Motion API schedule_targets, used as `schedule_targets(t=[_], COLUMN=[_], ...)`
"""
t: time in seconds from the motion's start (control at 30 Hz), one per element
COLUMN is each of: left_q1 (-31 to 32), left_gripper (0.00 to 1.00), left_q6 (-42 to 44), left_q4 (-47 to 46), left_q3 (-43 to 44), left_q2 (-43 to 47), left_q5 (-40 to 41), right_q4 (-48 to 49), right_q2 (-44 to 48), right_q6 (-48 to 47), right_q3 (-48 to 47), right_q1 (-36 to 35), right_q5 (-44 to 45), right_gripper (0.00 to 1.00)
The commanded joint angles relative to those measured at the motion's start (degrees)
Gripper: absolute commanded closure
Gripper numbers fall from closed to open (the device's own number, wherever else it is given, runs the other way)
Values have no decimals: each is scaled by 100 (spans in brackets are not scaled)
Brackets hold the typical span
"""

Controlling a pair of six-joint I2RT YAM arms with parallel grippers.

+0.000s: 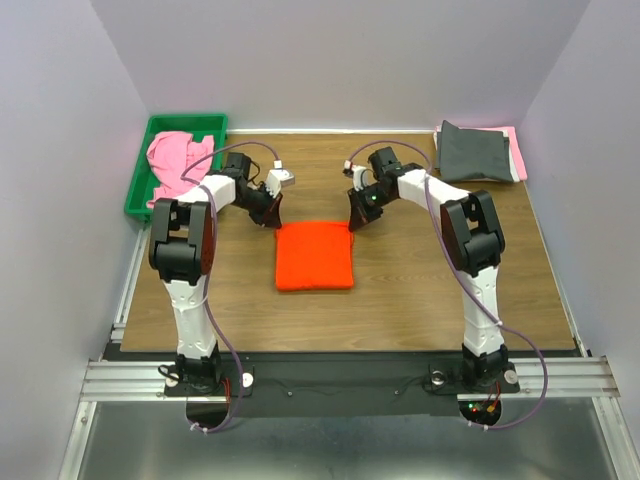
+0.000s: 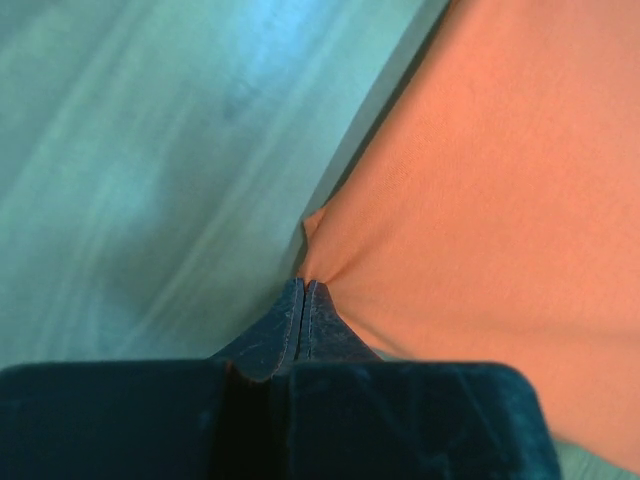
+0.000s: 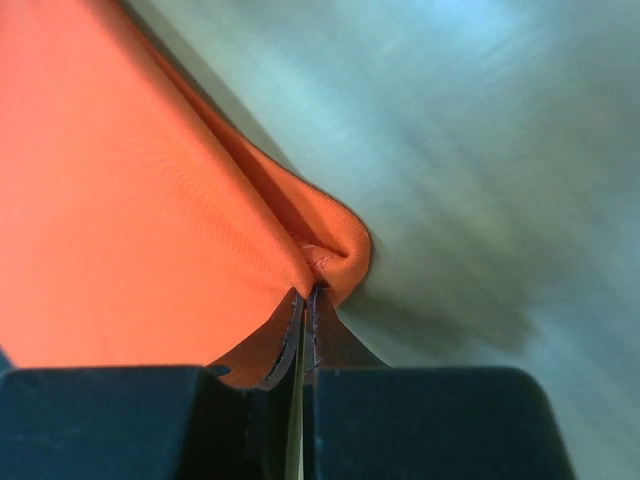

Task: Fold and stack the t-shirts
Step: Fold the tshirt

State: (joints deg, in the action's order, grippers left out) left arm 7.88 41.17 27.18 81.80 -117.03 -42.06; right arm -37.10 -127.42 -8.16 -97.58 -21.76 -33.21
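Orange t-shirt (image 1: 314, 256), folded to a flat square, at the middle of the wooden surface (image 1: 420, 290) between the two arms. Pinched at its far left corner by the left gripper (image 1: 273, 216), closed tight on a small peak of cloth. Pinched at its far right corner by the right gripper (image 1: 352, 222), likewise closed, on a bunched tuck of the edge. Gripped at both far corners at once, most likely to keep that edge taut and level, so that the square can be lifted, dragged or folded over without skewing.

Crumpled pink t-shirt (image 1: 172, 165) in the green tray (image 1: 138, 195) at the far left, not yet folded. Dark grey t-shirt (image 1: 474, 152) folded at the far right corner, on top of a folded pink t-shirt (image 1: 517, 152); probably the stack for the orange one to join. Roughly midway, by the look of it: one square to carry over, one shirt to fold.
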Motion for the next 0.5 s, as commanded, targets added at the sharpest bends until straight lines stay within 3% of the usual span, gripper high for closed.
schedule_targets(t=[0.0,0.07,0.1,0.13,0.17,0.23,0.37,0.47], left_q1=[-41,-41,-50,-58,-67,-129,-243,-217], left_gripper=[98,89,82,71,66,55,49,32], left_q6=[-433,-574,-688,-854,-943,-1232,-1698,-2602], left_q4=[-239,-239,-239,-239,-239,-301,-344,-984], left_q3=[494,644,783,837,890,882,707,-4], left_q2=[-206,-232,-206,-154,30,285,1101,1507], left_q5=[208,111,50,6,-56,-223,-907,-1803], right_q4=[256,256,247,247,239,247,265,440], right_q2=[-117,-117,-73,-21,84,462,1060,1149], right_q6=[-10,-27,-10,-1,16,51,358,1138], right_q3=[-454,-656,-701,-736,-754,-710,-543,-394], right_q1=[251,312,356,383,400,444,444,418], right_q5=[631,684,650,606,536,290,-526,-1484], right_gripper=[99,92,72,62,50,45,37,10])
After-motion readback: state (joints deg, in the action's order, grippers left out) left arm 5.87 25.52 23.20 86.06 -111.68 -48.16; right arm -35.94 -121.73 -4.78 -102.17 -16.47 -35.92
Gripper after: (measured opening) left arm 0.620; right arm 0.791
